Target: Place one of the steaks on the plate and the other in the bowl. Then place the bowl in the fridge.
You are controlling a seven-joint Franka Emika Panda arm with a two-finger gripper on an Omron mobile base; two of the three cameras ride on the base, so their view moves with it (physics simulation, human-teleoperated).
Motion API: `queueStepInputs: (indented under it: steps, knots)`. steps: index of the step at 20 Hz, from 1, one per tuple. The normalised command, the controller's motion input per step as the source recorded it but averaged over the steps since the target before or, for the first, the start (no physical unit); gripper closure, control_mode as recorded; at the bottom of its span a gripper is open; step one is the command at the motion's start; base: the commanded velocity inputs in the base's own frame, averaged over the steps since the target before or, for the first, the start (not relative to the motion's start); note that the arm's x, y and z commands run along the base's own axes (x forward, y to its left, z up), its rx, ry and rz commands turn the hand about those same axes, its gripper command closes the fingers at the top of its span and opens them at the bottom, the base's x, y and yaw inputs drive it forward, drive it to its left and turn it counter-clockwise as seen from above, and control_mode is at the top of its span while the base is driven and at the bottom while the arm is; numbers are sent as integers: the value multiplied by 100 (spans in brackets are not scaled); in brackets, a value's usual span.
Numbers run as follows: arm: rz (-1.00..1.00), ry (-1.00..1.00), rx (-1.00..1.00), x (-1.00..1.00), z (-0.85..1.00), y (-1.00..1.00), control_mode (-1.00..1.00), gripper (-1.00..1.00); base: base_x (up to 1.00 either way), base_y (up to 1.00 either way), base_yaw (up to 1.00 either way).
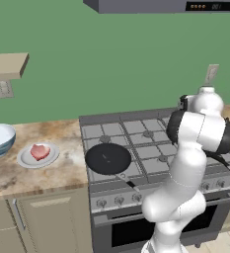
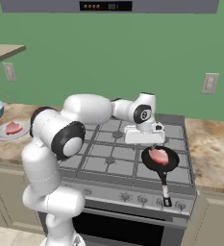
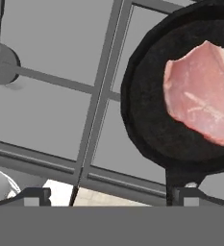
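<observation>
Stove [image 2: 108, 153] | steak [image 2: 158, 156] flat in pan [image 2: 152, 166], handle toward front | pincer [image 2: 143, 140] spread wide above

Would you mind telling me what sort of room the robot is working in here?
A rendered home kitchen, most likely: a gas stove with an oven below, a stone-look counter over cabinets, and a frying pan holding a raw steak.

A green wall [image 1: 111, 64] rose behind the grey stove [image 1: 151, 143], speckled tabletop [image 1: 42, 173] either side, a wooden shelf [image 1: 7, 65] above left

Steak [image 2: 158, 156] in pan [image 2: 150, 164] below tool [image 2: 144, 139]
</observation>
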Motion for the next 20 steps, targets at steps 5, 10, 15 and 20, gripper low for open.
queueStepInputs:
  steps: [5,10,15,20]
  knots:
    - [-5,-1,0,34,-29,-14,-100,-100,0,0,0]
    - [-5,0,0,43,-28,-16,-100,-100,0,0,0]
    - [-5,0,0,32,-28,-11,-100,-100,0,0,0]
    - [-6,0,0,14,-27,-10,-100,-100,0,0,0]
